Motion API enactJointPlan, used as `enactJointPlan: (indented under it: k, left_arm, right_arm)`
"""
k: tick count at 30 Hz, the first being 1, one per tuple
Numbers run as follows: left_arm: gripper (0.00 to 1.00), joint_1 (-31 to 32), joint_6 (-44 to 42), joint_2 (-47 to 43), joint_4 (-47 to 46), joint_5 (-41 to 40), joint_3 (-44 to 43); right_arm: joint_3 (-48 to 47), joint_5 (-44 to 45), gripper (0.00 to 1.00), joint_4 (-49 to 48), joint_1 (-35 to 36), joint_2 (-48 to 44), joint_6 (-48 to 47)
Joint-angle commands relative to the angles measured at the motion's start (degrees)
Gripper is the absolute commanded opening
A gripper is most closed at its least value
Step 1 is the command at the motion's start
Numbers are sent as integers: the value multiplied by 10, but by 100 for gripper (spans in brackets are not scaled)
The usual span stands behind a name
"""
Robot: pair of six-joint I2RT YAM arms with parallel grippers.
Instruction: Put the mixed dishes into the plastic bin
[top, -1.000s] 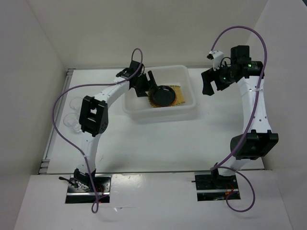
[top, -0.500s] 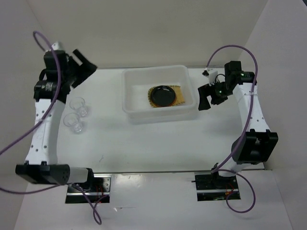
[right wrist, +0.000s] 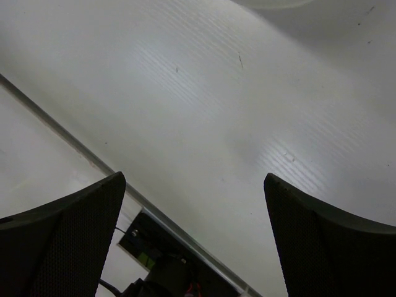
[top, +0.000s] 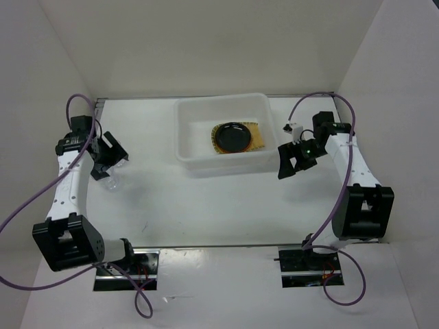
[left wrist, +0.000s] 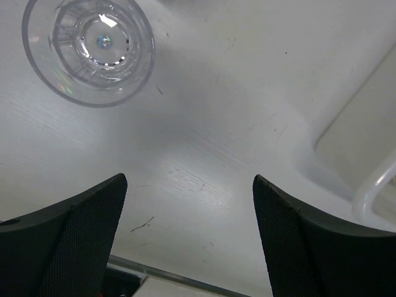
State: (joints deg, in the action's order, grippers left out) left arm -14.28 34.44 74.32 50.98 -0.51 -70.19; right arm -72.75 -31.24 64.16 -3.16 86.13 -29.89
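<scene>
The left jaws stand wide apart and empty near a clear glass cup (left wrist: 88, 43) on the surface (top: 226, 205), the right jaws likewise beside the plastic bin (top: 230, 163).

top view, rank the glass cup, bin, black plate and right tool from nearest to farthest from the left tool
From the left tool, in the top view:
1. glass cup, right by it at the far left
2. bin, its left wall toward the middle
3. black plate, lying inside the bin
4. right tool, past the bin's right end
</scene>
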Motion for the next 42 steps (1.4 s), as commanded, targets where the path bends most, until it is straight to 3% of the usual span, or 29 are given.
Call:
enactJointPlan:
  k: [1,7,25,36,42]
  left_arm:
    - [89,-8,-31,17,-27,8,12]
    - [89,-8,-50,62,-40,-46,12]
    - [86,-8,-104,203,-109,-94,-28]
    - [82,-8,-105,129,-67,-45,-104]
    - [82,-8,-146,158,-48,-101,-155]
  right_arm:
    - [10,-22,96,-35,-9,-35,1]
    - [10,-27,96,-35,-9,-35,1]
    - [10,-15,95,-35,-9,-30,1]
    - [16,0,95,-40,-9,-35,13]
    - [16,0,95,-40,-9,-24,13]
